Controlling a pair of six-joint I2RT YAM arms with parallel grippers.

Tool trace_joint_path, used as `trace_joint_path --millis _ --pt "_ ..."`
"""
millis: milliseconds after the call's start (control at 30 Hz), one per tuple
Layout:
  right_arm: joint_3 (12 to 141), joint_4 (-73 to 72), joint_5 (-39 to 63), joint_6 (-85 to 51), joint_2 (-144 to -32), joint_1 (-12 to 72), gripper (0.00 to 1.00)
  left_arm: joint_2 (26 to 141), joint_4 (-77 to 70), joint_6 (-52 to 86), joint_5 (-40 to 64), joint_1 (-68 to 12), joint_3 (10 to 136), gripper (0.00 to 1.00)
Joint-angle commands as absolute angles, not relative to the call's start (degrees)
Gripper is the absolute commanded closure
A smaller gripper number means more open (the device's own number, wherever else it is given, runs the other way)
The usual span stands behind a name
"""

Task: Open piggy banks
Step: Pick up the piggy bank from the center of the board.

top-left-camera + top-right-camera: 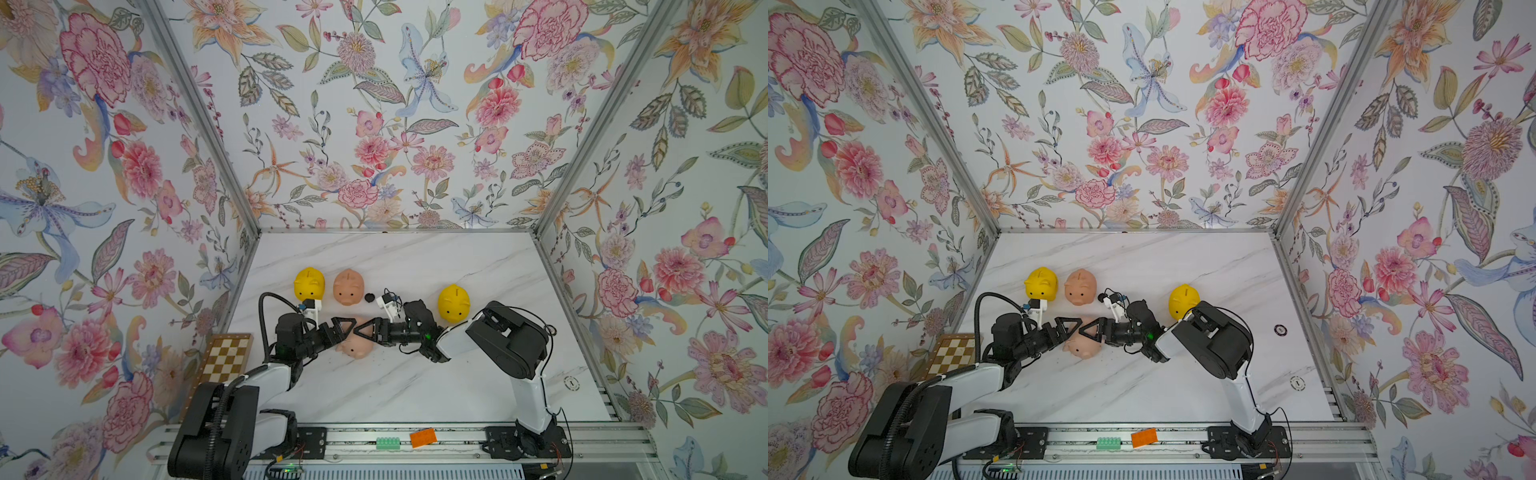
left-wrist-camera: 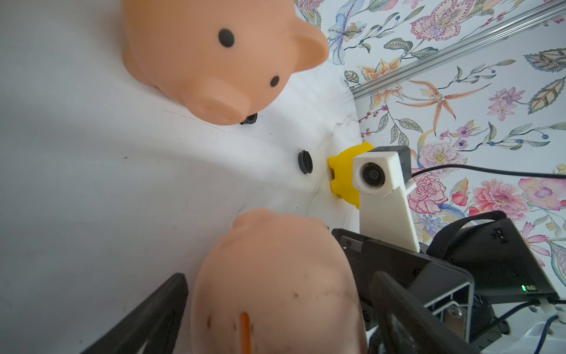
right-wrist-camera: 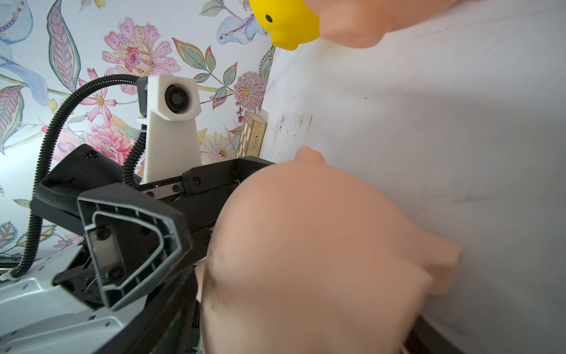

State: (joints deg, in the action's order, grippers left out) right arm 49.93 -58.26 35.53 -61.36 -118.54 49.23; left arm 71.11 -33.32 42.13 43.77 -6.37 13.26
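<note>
The left pincer point(image 1: 345, 332) and the right pincer point(image 1: 366, 333) meet nose to nose at the middle of the table point(image 1: 415, 382), with the near pink piggy bank point(image 1: 357, 348) between them. From the left wrist, the left pincer's jaws stand wide apart on either side of that pig's body point(image 2: 275, 275). I cannot tell whether they actually press on it. From the right wrist the pig point(image 3: 306, 245) fills most of the view and the right pincer's jaws are almost hidden, but they are open too. I also can't say whether the pig rests on the table or is lifted slightly.

Farther back, the left yellow piggy bank point(image 1: 308, 283) and the far pink piggy bank point(image 1: 348, 286) stand side by side, snouts toward the arms. A small black plug point(image 1: 369, 297) lies just beside the pink one. The right yellow piggy bank point(image 1: 454, 303) stands alone behind the right arm. A chessboard point(image 1: 226, 357) leans at the table's left edge. A green brick point(image 1: 388, 443) and an orange brick point(image 1: 423, 437) sit on the front rail.
</note>
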Motion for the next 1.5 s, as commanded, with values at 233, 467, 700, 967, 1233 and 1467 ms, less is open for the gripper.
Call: trace_joint_path --millis 233,467,700,967,1233,1467 --pt "49.73 -57.67 34.24 -60.94 -120.18 50.12 0.23 68.16 -31.81 42.43 41.11 -5.87 13.42 0.04" --pt "49.45 -56.78 33.45 -61.17 -120.71 49.81 0.25 60.97 -19.88 39.61 34.66 -5.35 15.55 0.02" --pt "48.61 -57.79 31.52 -62.94 -121.51 48.70 0.28 58.52 -17.86 41.14 36.37 -5.19 14.68 0.02" --pt "48.60 -59.11 31.99 -64.92 -123.17 47.60 0.28 58.94 -32.73 46.41 42.36 -5.18 6.87 0.02" --pt "48.47 -64.00 32.95 -68.83 -126.33 46.68 0.27 59.77 -41.83 49.15 41.85 -5.20 2.22 0.01" --pt "48.47 -65.38 33.22 -69.96 -127.20 46.48 0.28 67.32 -54.99 52.57 42.19 -5.11 0.91 0.01"
